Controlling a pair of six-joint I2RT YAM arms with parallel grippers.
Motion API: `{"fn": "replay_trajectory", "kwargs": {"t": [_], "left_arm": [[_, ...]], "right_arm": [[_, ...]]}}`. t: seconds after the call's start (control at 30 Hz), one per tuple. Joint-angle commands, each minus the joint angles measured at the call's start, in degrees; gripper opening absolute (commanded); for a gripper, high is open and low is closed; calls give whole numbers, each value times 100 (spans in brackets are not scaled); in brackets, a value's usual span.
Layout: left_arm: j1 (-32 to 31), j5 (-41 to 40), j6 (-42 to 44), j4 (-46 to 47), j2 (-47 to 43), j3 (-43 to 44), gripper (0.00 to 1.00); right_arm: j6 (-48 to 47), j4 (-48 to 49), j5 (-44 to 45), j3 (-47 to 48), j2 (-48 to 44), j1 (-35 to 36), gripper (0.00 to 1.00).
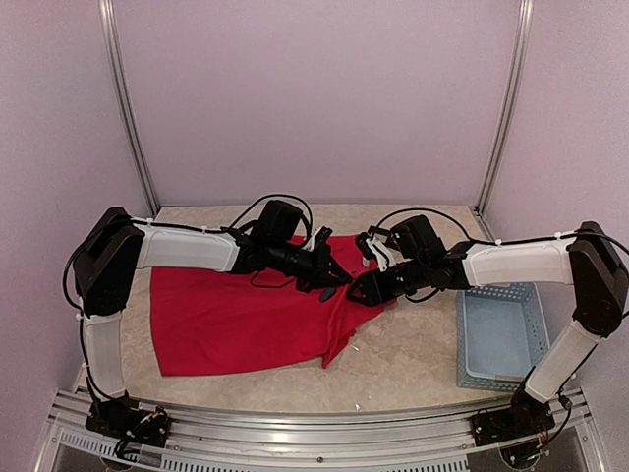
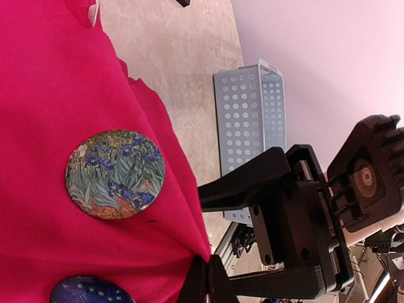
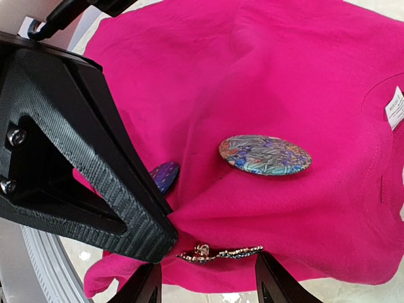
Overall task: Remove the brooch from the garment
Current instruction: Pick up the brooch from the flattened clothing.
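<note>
ok so my left gripper (image 2: 205, 281) is clenched tight on a pinch of the red garment (image 1: 236, 320), and the cloth bunches into a little peak right at the tips

the garment lies crumpled on the marble-look table (image 1: 403, 379), mostly left of centre, with both my arms reaching in from opposite sides to its right part. The pale blue basket (image 1: 496, 339) sits off to the right, well apart from the fabric

there are three pins on this thing:
- a round iris-painting brooch (image 3: 265, 154) lying flat on the cloth, nothing touching it
- a dark blue round brooch (image 3: 165, 175), half hidden behind my left finger in the right wrist view
- a sparkly brooch (image 3: 221, 252) seen edge-on, sitting on the fold just beside the pinch

my right gripper (image 3: 209, 270) is released, fingers spread apart, and the sparkly brooch sits just past the tips, roughly spanning the gap between them. One end looks very near a finger, but I honestly can't tell if it's touching. It's still pinned to the fabric

white label (image 3: 394, 107) is visible at the collar, far side from the pinch
</note>
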Motion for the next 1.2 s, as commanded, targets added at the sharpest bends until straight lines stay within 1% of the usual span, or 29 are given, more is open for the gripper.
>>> {"fn": "replay_trajectory", "kwargs": {"t": [0.0, 0.23, 0.27, 0.37, 0.43, 0.6, 0.83, 0.9, 1.03, 1.17], "left_arm": [[24, 171, -61, 223, -225, -56, 0], [15, 279, -231, 303, -208, -47, 0], [15, 282, -246, 303, -212, -49, 0], [23, 267, -276, 295, -219, -55, 0], [28, 256, -288, 287, -234, -65, 0], [30, 183, -305, 261, -281, -116, 0], [67, 90, -365, 192, -305, -149, 0], [76, 66, -381, 180, -311, -157, 0], [77, 66, -401, 180, -305, -153, 0], [76, 78, -392, 189, -281, -135, 0]], "right_arm": [[82, 226, -80, 191, 191, 79, 52], [237, 364, 319, 304, 262, 154, 52], [294, 389, 362, 311, 275, 159, 51], [432, 394, 548, 363, 316, 179, 42], [523, 425, 684, 369, 309, 181, 37], [627, 273, 938, 449, 364, 190, 26], [674, -15, 1350, 436, 241, 190, 20], [664, -51, 1420, 421, 178, 189, 19], [620, 87, 1265, 334, 109, 190, 18], [539, 186, 1008, 326, 141, 190, 11]]}}
